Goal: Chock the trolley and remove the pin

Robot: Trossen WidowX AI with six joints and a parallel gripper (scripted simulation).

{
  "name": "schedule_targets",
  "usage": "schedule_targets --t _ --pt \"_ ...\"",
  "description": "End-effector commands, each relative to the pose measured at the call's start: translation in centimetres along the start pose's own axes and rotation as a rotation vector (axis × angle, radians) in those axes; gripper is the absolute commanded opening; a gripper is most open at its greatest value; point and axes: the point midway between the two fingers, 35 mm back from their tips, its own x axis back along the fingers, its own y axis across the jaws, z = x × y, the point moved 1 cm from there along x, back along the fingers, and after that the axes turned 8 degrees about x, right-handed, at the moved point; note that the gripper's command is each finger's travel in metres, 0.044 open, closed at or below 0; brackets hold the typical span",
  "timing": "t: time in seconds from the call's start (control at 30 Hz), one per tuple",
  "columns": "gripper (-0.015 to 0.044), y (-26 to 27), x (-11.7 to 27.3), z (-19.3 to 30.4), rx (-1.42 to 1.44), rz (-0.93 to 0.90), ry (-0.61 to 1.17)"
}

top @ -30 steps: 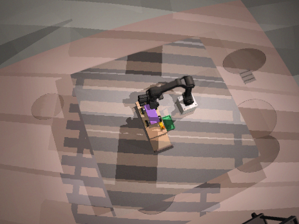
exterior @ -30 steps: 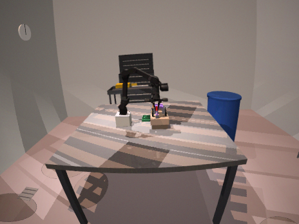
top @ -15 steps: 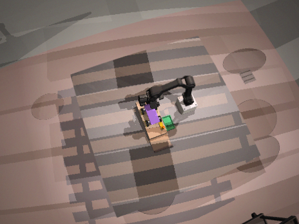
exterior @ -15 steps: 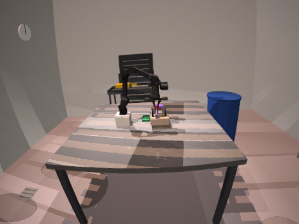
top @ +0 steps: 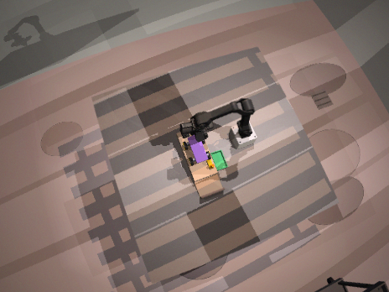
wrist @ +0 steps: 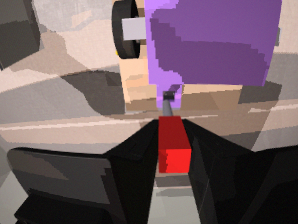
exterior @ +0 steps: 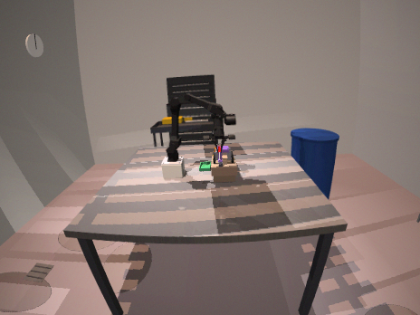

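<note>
The purple trolley (top: 198, 149) (wrist: 215, 30) stands on the wooden ramp (top: 203, 172) (exterior: 224, 173). The yellow chock (top: 210, 164) sits at the downhill side of the trolley's wheel nearest the tray; whether they touch is too small to tell. My gripper (wrist: 169, 125) is shut on the red head of the stop pin (wrist: 174, 145) (exterior: 219, 148), at the uphill end. The pin's grey shaft runs from the head towards a dark hole in the trolley's purple tab (wrist: 175, 102); whether its tip is still in the hole cannot be told. The green tray (top: 219, 160) (exterior: 205, 166) shows no pin in it.
The arm's white base (top: 243, 138) (exterior: 173, 168) stands on the table beyond the tray from the ramp. The arm reaches over the ramp's uphill end. A blue barrel (exterior: 314, 158) stands beside the table, and a dark bench is behind it.
</note>
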Motion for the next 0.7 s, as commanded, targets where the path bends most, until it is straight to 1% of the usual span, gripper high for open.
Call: schedule_targets --t 0.0,0.4,0.67 --pt "0.0000 -0.1 0.4 0.3 -0.007 0.006 0.007" --pt "0.0000 -0.2 0.9 0.7 -0.007 0.006 0.007" --pt "0.0000 0.1 0.6 2.2 -0.007 0.006 0.008"
